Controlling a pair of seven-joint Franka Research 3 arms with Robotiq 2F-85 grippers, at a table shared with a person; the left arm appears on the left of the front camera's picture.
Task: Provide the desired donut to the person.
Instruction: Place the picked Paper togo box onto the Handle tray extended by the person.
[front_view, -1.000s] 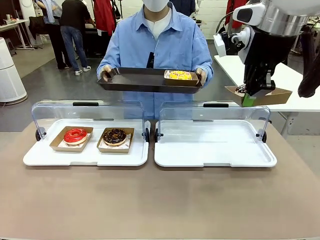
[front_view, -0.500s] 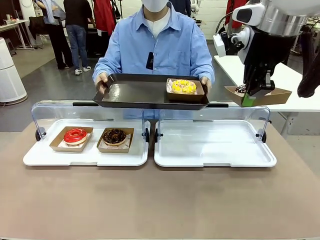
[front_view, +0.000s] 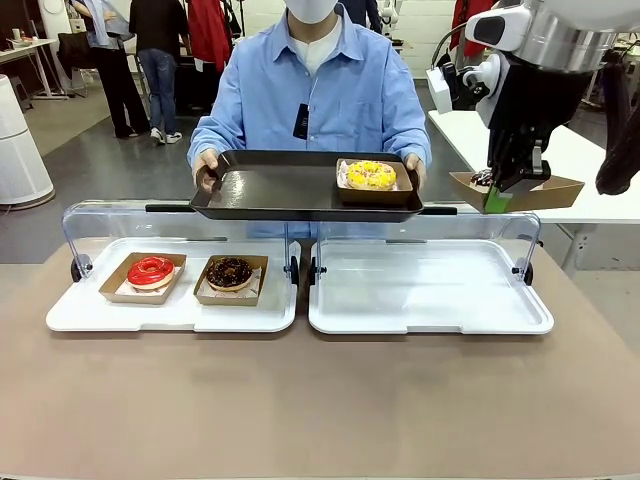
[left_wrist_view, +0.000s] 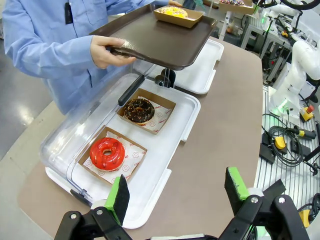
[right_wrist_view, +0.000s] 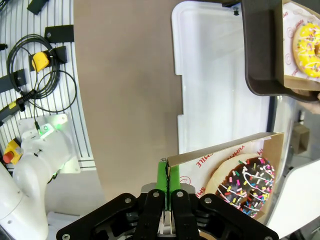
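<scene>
Right claw (front_view: 497, 197): clamped tight on the edge of a brown cardboard tray (front_view: 530, 191) holding a chocolate sprinkled donut (right_wrist_view: 246, 186), right of the person's (front_view: 320, 90) dark plastic serving tray (front_view: 280, 187). Left claw (left_wrist_view: 175, 192): green pads spread wide, empty, above the brown tabletop (left_wrist_view: 225, 115).

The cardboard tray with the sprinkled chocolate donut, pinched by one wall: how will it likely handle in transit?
The cardboard tray looks thin, so its wall may flex in the right gripper. The sprinkled donut sits off to one side of the pinch, so the tray may sag or tilt. Frosting is unlikely to smear.

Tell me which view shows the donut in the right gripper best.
Right wrist view: the sprinkled chocolate donut lies open in its cardboard tray, pinched by the right gripper. The front view shows only a sliver; the left wrist view, a distant glimpse.
</scene>
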